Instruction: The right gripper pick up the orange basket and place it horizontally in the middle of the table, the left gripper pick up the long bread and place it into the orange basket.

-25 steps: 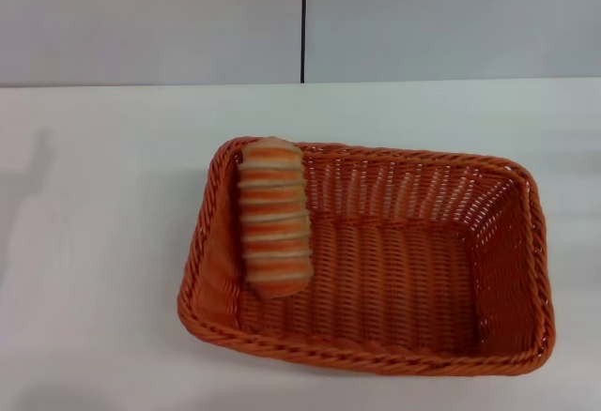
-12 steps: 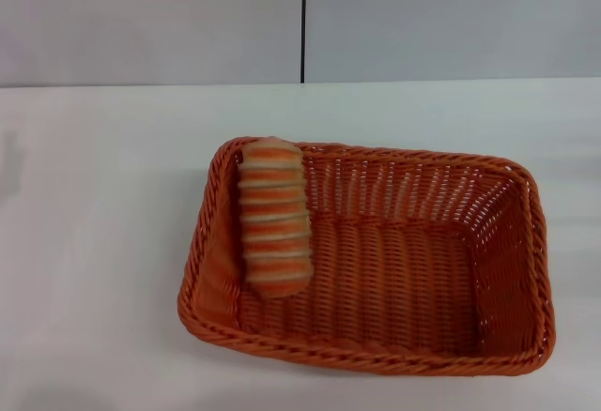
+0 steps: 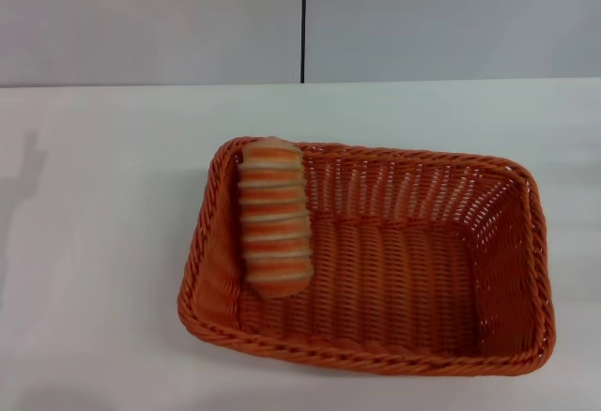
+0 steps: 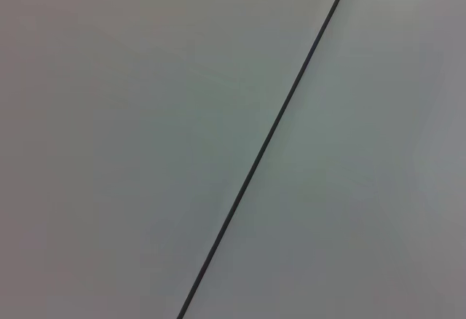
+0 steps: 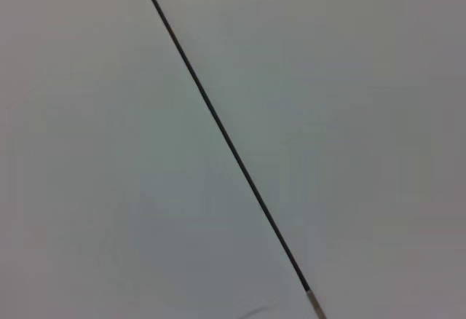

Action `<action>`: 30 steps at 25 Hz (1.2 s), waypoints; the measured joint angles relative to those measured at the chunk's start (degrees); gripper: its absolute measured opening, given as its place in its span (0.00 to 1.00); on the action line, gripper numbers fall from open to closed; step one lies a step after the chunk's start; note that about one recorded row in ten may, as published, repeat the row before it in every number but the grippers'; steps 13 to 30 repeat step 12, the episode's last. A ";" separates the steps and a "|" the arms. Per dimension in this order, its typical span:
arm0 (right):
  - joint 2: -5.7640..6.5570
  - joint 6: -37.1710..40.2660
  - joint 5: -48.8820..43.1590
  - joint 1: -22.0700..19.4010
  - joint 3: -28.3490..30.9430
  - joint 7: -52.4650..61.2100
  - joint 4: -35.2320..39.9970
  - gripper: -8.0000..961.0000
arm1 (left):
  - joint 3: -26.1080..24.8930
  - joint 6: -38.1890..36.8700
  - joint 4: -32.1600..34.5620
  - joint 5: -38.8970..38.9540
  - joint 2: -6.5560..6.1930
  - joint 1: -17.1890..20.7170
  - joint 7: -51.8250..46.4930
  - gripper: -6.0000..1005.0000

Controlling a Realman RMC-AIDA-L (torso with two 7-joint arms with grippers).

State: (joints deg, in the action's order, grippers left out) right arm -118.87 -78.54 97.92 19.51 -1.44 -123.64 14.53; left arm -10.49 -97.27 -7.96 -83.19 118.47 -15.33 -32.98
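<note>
The orange basket point(image 3: 376, 261) lies lengthwise across the white table point(image 3: 103, 205) in the head view, near the front edge. Inside it, the long bread point(image 3: 273, 216) leans against the basket's left end wall, its far end resting up on the braided rim. Neither the left gripper nor the right gripper shows in any view. Both wrist views hold only grey wall with a dark seam.
A light grey wall with a dark vertical seam point(image 3: 303, 22) stands behind the table. A faint shadow point(image 3: 23, 162) lies on the table at the far left. Bare tabletop surrounds the basket on the left and behind.
A faint shadow at the table's far left shifts between frames. Basket and bread have not moved.
</note>
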 joint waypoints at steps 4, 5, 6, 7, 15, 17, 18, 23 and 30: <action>-0.02 -0.21 0.00 -0.43 1.51 -0.01 -1.06 0.40 | 0.26 0.14 0.15 0.00 0.00 0.22 0.04 0.82; -0.03 -0.22 0.00 -0.50 1.90 -0.02 -1.19 0.40 | 0.26 0.15 0.14 -0.01 0.00 0.26 0.00 0.82; -0.03 -0.22 0.00 -0.54 2.20 -0.02 -1.29 0.40 | 0.26 0.17 0.14 0.01 -0.03 0.30 -0.01 0.82; -0.04 -0.22 0.00 -0.59 2.60 -0.02 -1.52 0.40 | 0.26 0.19 0.13 0.00 -0.05 0.32 -0.01 0.82; -0.05 -0.24 0.00 -0.63 4.91 -0.02 -2.49 0.40 | 0.26 0.23 0.07 0.03 -0.06 0.35 0.24 0.82; -0.05 -0.24 0.00 -0.63 4.91 -0.02 -2.49 0.40 | 0.26 0.23 0.07 0.03 -0.06 0.35 0.24 0.82; -0.05 -0.24 0.00 -0.63 4.91 -0.02 -2.49 0.40 | 0.26 0.23 0.07 0.03 -0.06 0.35 0.24 0.82; -0.05 -0.24 0.00 -0.63 4.91 -0.02 -2.49 0.40 | 0.26 0.23 0.07 0.03 -0.06 0.35 0.24 0.82; -0.05 -0.24 0.00 -0.63 4.91 -0.02 -2.49 0.40 | 0.26 0.23 0.07 0.03 -0.06 0.35 0.24 0.82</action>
